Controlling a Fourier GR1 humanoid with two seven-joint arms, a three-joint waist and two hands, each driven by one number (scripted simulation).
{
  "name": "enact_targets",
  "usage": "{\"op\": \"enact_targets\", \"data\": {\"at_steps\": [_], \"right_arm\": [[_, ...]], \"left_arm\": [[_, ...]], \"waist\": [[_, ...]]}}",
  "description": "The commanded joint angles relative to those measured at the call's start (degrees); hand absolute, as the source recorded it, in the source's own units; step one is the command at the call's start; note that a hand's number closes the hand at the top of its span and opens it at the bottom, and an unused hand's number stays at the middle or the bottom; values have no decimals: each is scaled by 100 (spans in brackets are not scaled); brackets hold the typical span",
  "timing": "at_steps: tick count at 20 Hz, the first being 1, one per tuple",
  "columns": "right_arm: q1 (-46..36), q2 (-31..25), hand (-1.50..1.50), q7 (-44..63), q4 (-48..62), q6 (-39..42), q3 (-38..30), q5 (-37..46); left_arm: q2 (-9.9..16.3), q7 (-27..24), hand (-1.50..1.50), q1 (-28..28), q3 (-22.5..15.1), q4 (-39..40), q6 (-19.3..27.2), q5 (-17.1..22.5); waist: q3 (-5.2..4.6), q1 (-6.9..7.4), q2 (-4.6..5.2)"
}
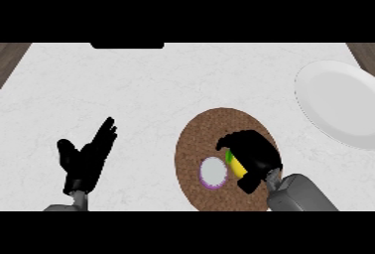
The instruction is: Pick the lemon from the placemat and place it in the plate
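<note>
**Hand closes over lemon on round placemat**

White marble counter (168,84) fills the view, with dark wood showing at both upper corners. On the brown placemat (212,129), the right hand (256,156) curls its fingers around the lemon (236,166), only a yellow-green sliver showing. A small purple-rimmed disc (212,172) lies just beside it. The white plate (341,109) sits well apart at the right edge, bare counter between. The left hand (86,158) rests open at lower left, fingers straight.
</note>
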Motion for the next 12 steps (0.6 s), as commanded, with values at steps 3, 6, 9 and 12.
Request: {"op": "enact_targets", "data": {"at_steps": [3, 6, 9, 12], "right_arm": [[-55, 8, 150, -424, 113, -164, -53, 426], [-415, 194, 150, -730, 772, -361, -177, 641], [-294, 485, 150, 13, 548, -578, -491, 699], [-449, 1337, 150, 1814, 774, -899, -1217, 794]], "left_arm": [[-236, 179, 0, 113, -111, 190, 87, -120], [-232, 214, 0, 2, -124, 228, 22, -181], [-287, 324, 0, 101, -87, -56, 146, -134], [-95, 317, 0, 150, -1, -16, 48, -119]], "waist": [[-33, -20, 35], [-33, -4, 41], [-33, -13, 37], [-39, -28, 44]]}}
